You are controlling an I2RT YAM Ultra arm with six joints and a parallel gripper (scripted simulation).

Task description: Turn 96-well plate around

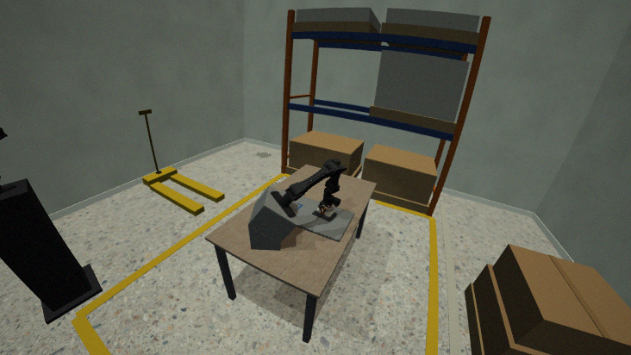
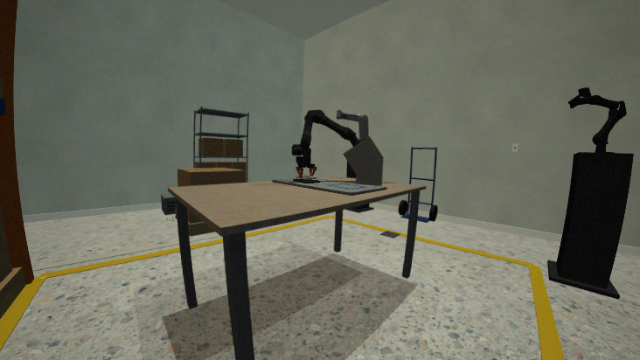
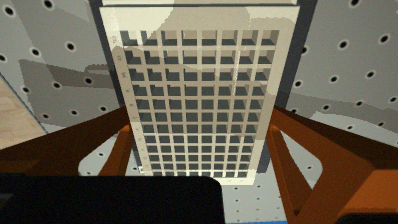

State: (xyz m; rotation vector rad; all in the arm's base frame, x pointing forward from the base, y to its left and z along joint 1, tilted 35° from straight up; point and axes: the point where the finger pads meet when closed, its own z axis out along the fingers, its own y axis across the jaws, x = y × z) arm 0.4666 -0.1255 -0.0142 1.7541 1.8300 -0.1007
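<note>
The cream 96-well plate [image 3: 197,100] fills the middle of the wrist view, the right way up, with its long side running away from me. My gripper [image 3: 199,111] is shut on the 96-well plate, with one orange finger on each long side near its middle. A dark strip of the nest N1 [image 3: 289,75] shows along the plate's sides, so the plate is low over it or in it. I cannot tell which corner is cut off. In the top view the gripper [image 1: 327,210] points down at the grey deck [image 1: 328,225]. It also shows in the exterior view [image 2: 305,173].
The blue taped outline B1 [image 1: 299,206] lies on the deck near the arm's base. The grey base housing [image 1: 266,220] stands at the deck's left end. The wooden table top [image 3: 15,120] shows left of the perforated deck [image 3: 340,65]. A rack with boxes [image 1: 379,109] stands behind the table.
</note>
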